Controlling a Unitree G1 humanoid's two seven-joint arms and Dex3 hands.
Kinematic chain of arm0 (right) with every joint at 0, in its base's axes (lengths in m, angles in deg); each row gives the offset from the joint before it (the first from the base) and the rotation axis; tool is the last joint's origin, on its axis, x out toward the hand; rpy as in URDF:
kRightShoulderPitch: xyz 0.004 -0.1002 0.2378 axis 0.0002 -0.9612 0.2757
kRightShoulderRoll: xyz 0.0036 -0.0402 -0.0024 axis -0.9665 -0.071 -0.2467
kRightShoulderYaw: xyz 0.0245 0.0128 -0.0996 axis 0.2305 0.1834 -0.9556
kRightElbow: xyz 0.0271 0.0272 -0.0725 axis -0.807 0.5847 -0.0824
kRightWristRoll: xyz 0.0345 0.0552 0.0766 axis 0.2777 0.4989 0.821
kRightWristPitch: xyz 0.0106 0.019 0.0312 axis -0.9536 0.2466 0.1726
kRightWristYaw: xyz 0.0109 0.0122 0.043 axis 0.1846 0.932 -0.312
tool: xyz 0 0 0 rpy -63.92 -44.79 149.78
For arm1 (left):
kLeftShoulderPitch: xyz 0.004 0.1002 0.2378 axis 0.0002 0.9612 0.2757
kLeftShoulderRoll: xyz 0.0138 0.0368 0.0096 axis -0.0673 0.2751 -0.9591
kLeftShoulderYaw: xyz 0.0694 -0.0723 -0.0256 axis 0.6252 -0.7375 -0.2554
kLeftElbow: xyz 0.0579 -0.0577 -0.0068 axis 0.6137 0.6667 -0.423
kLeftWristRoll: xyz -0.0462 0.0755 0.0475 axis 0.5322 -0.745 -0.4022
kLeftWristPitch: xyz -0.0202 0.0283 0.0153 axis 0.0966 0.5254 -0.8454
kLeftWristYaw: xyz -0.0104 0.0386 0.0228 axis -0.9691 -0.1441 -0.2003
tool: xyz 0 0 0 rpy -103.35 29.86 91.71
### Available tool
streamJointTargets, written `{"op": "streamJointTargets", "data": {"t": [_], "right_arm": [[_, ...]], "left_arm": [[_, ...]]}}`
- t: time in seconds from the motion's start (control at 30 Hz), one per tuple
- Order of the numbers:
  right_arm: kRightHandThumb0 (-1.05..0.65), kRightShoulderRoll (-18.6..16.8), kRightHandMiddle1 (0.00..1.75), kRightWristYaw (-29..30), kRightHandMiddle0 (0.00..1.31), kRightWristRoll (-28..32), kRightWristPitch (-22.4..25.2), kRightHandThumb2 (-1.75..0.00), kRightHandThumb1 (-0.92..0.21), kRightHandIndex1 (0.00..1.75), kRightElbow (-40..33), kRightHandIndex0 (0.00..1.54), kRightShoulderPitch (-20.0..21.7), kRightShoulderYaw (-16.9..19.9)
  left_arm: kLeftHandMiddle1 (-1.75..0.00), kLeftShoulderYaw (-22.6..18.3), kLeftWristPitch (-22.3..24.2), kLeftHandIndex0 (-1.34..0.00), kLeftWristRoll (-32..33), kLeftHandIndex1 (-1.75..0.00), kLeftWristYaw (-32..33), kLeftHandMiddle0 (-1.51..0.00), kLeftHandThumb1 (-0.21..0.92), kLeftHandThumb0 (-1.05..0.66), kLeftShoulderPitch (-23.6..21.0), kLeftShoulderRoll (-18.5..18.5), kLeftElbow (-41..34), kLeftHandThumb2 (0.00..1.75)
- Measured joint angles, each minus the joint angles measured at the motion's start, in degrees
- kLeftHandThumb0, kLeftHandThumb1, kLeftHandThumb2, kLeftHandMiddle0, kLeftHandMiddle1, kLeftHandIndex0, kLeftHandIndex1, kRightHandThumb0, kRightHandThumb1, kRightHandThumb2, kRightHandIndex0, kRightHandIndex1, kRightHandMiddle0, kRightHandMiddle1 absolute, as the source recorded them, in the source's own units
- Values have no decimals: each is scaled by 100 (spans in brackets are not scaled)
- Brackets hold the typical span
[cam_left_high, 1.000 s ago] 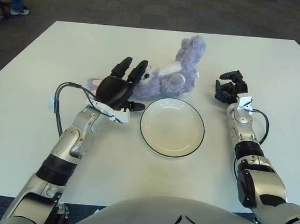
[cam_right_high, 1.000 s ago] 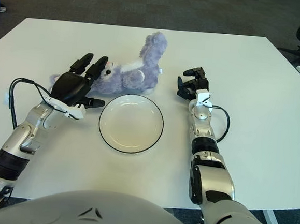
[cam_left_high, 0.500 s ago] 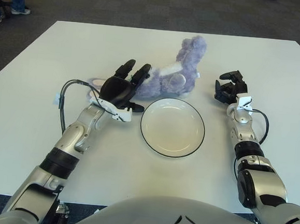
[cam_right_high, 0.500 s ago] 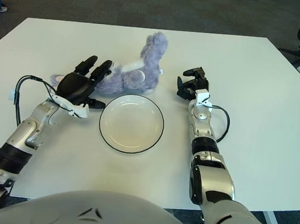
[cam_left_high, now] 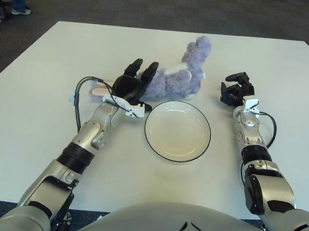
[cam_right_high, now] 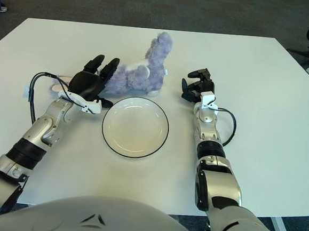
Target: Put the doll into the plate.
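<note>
Left hand open — against doll

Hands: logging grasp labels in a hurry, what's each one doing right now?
Left hand: open, fingers extended against the doll, not grasping it.
Right hand: curled shut, holding nothing, right of the plate.

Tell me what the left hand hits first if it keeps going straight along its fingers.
The doll. The left hand points away from the robot and slightly right, fingers spread, their tips already over the doll's near end. Contact cannot be told. The plate lies off that line.
</note>
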State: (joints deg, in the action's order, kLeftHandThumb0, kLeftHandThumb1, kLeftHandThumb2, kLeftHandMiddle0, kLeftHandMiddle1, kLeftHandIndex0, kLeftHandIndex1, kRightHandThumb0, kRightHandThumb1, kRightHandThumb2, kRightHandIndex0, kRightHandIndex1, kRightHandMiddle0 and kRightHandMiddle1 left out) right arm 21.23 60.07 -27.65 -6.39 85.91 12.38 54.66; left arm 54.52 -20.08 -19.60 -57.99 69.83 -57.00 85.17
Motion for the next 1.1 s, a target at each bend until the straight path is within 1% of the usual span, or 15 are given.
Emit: {"op": "streamJointTargets", "data": {"t": [0.23, 0.4, 0.67, 0.93, 1.1], "right_arm": [[-1, -4, 163, 0, 29, 3, 7, -98, -53, 159, -7, 57, -1, 0], [-1, -5, 163, 0, 29, 4, 7, -98, -53, 160, -19, 57, -2, 0], [-1, -5, 162, 0, 29, 3, 16, -98, -54, 160, -24, 57, -2, -1], [-1, -5, 161, -1, 28, 4, 18, -95, -56, 161, -24, 56, -2, -1], [-1, -6, 161, -3, 28, 6, 18, -95, -56, 160, -12, 56, 2, -1]], "left_arm": [[-4, 122, 41, 0, -135, 0, 452, -15, 45, -62, -138, 1, 316, 69], [-4, 173, 27, 0, -119, 0, 761, -16, 42, -59, -239, 59, 572, 74], [-3, 233, -9, 0, -37, 0, 1114, -15, 44, -64, -375, 165, 874, 75], [-4, 287, -62, 0, -2, 0, 1353, -18, 45, -66, -433, 190, 1029, 73], [-6, 331, -118, 0, 33, 0, 1550, -21, 49, -69, -506, 201, 1121, 68]]}}
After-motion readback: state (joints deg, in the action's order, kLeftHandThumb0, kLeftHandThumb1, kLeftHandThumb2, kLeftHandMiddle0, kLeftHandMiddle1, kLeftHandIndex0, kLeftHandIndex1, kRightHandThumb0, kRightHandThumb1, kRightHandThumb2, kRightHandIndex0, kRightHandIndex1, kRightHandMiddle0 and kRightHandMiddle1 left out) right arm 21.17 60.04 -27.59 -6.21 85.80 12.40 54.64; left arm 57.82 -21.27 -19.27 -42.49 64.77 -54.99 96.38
